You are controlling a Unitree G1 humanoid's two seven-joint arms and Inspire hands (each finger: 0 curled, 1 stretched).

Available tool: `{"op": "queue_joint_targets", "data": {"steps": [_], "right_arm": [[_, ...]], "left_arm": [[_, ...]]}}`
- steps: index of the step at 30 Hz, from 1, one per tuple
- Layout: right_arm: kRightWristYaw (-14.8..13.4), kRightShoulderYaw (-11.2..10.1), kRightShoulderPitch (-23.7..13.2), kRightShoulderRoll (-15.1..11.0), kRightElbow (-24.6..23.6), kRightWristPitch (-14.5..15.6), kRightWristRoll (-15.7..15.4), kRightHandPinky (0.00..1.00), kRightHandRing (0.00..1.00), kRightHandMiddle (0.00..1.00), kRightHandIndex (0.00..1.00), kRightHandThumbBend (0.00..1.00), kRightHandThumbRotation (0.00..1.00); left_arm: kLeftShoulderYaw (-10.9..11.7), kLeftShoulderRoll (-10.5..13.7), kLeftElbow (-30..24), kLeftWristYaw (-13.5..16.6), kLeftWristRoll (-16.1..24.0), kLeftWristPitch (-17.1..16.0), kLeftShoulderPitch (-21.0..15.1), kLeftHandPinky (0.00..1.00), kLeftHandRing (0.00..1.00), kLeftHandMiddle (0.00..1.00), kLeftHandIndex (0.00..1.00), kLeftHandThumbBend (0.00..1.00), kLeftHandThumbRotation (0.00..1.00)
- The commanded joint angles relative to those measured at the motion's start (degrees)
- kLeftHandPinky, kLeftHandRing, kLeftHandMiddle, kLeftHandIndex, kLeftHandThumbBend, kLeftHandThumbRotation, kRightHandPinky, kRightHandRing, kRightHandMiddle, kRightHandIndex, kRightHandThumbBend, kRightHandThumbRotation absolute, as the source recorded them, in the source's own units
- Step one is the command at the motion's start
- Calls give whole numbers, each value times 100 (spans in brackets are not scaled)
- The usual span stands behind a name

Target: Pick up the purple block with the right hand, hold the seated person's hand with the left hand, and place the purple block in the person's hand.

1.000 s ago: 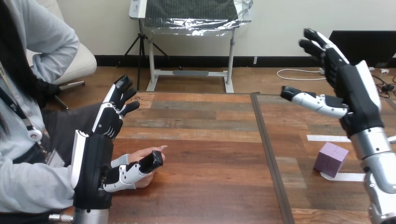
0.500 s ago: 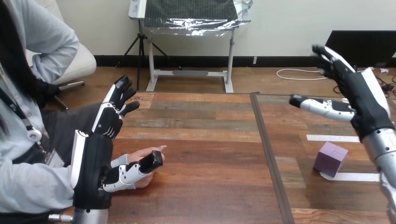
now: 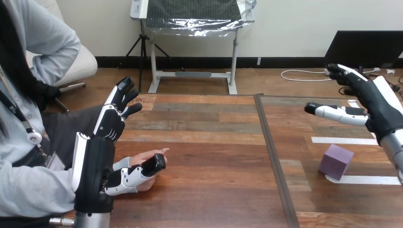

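One purple block (image 3: pixel 336 161), two robot hands (image 3: pixel 95 166) (image 3: pixel 380 107), one person's hand (image 3: pixel 142 157).

purple block (image 3: pixel 336 161): no text that can be read.
desk (image 3: pixel 214 156): no text or numbers that can be read.
white tape strips (image 3: pixel 342 140): blank, no marks legible.

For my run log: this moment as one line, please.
left hand: open, by person's hand | right hand: open, above purple block, not touching

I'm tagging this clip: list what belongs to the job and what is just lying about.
Job: purple block; right hand, open, apart from the block; left hand, open; person's hand, beside the left hand's thumb.
Lying about: white tape strips on the table.
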Motion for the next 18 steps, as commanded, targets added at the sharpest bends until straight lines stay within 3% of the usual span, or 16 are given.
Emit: {"op": "queue_joint_targets", "data": {"steps": [1, 11, 18], "right_arm": [[-204, 185, -653, -249, 105, 161, -203, 89, 92, 89, 89, 100, 46], [-278, 423, -825, -368, 429, 589, -484, 88, 92, 89, 91, 100, 46], [-258, 502, -873, -390, 604, 731, -539, 88, 92, 89, 90, 100, 46]], "left_arm": [[86, -27, -165, 7, -34, 11, -180, 81, 89, 93, 91, 100, 61], [89, -35, -168, 8, -58, 2, -155, 81, 90, 93, 91, 100, 61], [106, -26, -154, 17, -32, -21, -144, 81, 90, 93, 91, 100, 62]]}}
